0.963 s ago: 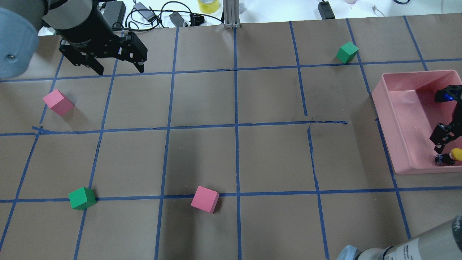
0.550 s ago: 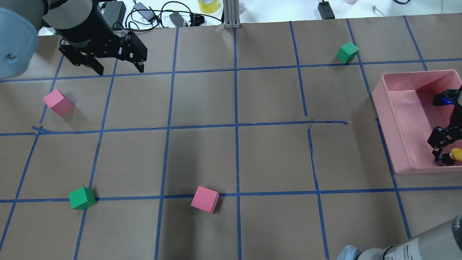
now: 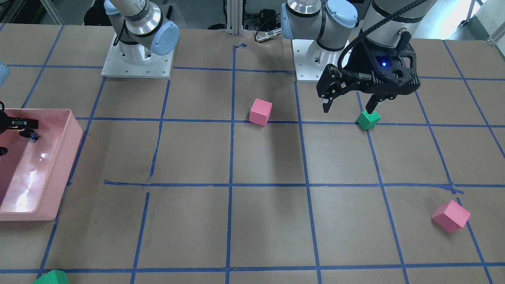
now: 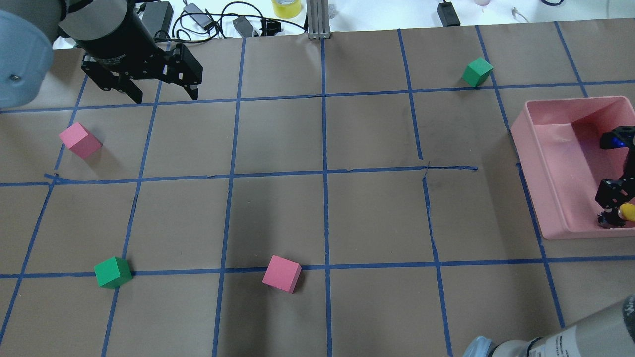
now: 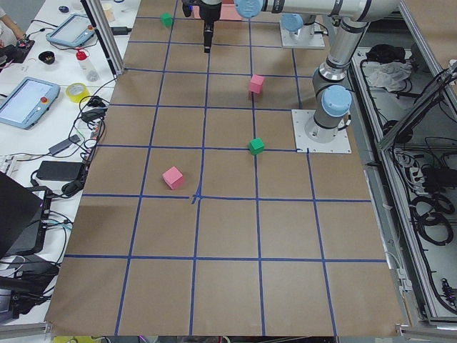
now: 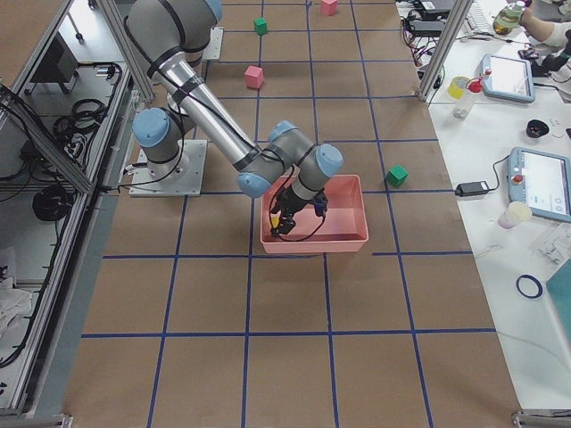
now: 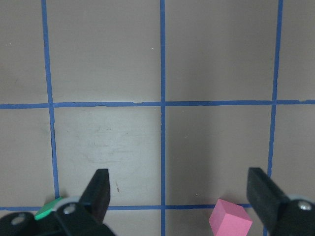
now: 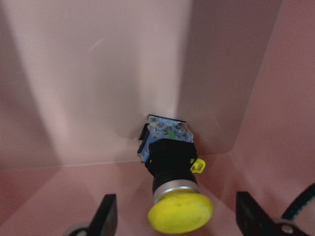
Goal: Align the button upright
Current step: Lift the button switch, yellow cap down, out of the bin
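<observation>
The button (image 8: 173,172) has a yellow cap, a black body and a grey block base. It lies tilted in the pink bin's (image 4: 538,163) near corner; the overhead view shows its cap (image 4: 627,211). My right gripper (image 8: 178,223) is open inside the bin, one finger on each side of the cap, not closed on it. One black finger (image 4: 609,192) shows in the overhead view. My left gripper (image 4: 164,95) is open and empty, held above the table's far left; it also shows in the front view (image 3: 348,110).
Pink cubes (image 4: 79,140) (image 4: 282,273) and green cubes (image 4: 113,271) (image 4: 477,72) lie scattered on the brown, blue-taped table. One green cube (image 3: 368,119) lies just under the left gripper. Cables and tape sit past the far edge.
My right gripper has shifted slightly inside the bin, closer over the button. The button and the left arm have not visibly moved.
</observation>
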`<move>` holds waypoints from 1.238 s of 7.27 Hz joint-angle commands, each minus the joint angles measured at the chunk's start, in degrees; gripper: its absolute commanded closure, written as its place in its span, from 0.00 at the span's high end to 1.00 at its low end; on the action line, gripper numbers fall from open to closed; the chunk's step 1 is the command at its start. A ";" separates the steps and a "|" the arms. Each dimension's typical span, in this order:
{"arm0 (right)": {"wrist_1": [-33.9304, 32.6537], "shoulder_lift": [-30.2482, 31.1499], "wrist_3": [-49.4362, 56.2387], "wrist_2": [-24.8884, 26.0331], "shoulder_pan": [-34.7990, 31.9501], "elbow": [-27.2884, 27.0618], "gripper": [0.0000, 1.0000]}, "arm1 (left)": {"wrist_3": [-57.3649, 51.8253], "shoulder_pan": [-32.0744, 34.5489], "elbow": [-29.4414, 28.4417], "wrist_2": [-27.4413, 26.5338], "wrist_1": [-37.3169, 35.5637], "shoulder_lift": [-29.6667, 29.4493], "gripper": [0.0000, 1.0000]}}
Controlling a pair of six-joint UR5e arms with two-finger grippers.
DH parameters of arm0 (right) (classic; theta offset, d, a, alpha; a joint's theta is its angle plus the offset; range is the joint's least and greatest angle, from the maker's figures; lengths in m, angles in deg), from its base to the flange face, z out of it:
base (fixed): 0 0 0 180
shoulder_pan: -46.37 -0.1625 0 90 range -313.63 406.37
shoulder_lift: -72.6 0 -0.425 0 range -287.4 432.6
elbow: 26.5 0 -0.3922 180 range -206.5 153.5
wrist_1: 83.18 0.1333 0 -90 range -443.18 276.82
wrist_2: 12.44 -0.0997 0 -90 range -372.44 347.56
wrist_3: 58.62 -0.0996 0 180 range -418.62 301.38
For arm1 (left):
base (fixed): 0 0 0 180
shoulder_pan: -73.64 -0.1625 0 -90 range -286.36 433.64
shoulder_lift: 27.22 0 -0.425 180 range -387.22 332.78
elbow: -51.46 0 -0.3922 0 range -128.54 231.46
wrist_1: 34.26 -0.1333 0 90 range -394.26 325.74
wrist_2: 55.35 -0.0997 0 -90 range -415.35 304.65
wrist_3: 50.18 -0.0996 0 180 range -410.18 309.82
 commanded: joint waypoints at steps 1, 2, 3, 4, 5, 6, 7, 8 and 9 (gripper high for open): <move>0.53 0.07 -0.93 -0.05 0.06 -0.01 0.54 | 0.00 0.00 0.01 0.03 0.00 -0.09 1.00; 1.14 0.16 -1.98 -0.58 0.06 -0.01 0.24 | 0.00 0.00 0.02 0.03 0.00 0.00 1.00; 1.24 0.42 -2.78 -0.67 0.06 0.08 0.01 | 0.00 0.00 0.02 0.03 0.00 0.00 1.00; 1.32 0.51 -2.79 -0.58 0.06 0.34 0.00 | 0.00 0.00 0.02 0.03 0.00 0.00 1.00; 2.20 0.60 -2.70 -0.67 0.06 0.96 0.00 | 0.00 0.00 0.02 0.03 0.00 0.00 1.00; 2.47 1.30 -2.70 -2.85 0.06 1.83 0.00 | 0.00 0.00 0.02 0.03 0.00 0.00 1.00; 2.73 3.13 -1.74 -5.04 0.06 3.93 0.00 | 0.00 0.00 -0.07 0.03 0.00 0.00 1.00; 2.73 4.54 -1.64 -9.68 -0.03 4.56 0.00 | 0.00 0.00 0.01 0.12 0.00 0.00 1.00; 2.12 4.82 -0.34 -11.03 -0.38 5.17 0.00 | 0.00 0.00 0.02 0.03 0.00 0.00 1.00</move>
